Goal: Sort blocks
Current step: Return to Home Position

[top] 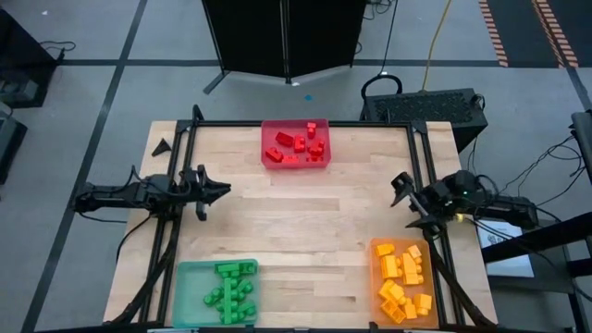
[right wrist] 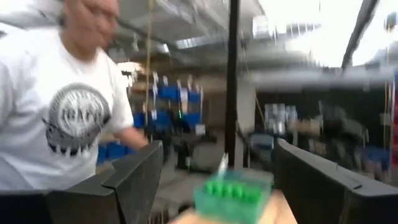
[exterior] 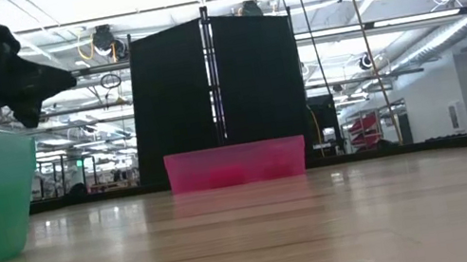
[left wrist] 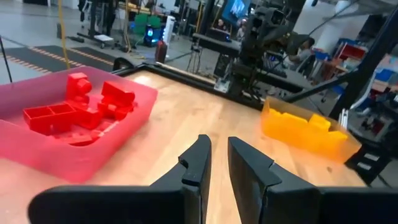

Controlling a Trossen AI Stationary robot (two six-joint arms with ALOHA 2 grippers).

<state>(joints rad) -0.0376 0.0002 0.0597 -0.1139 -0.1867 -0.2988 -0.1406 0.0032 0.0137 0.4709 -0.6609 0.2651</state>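
1. Writing: the only print in view is a round grey emblem [right wrist: 78, 118] on the white T-shirt [right wrist: 37, 93] of a person [right wrist: 68, 74] standing beyond the table in the right wrist view. Its letters are too blurred to read.
2. Left gripper [top: 211, 188]: raised above the left side of the table [top: 305, 222], level with its middle and pointing inward. In the left wrist view its two dark fingers [left wrist: 196, 165] stand close together with only a narrow slit between them. It holds nothing and touches nothing.
3. Right gripper [top: 405, 192]: raised at the right side of the table, near the frame rail. In the right wrist view the fingers [right wrist: 137, 180] are spread wide apart. Nothing is held between them.
4. Red blocks [top: 298, 144]: a loose heap inside the red tray [top: 265, 139], at the far edge of the table, near its centre.
5. Green blocks [top: 231, 291]: piled in the right half of the green tray [top: 192, 291], at the near left corner.
6. Yellow-orange blocks [top: 404, 282]: these fill the orange tray [top: 378, 261], at the near right corner, just below the right gripper in the high view.
7. Table surface: pale wood planks, bare between the three trays.
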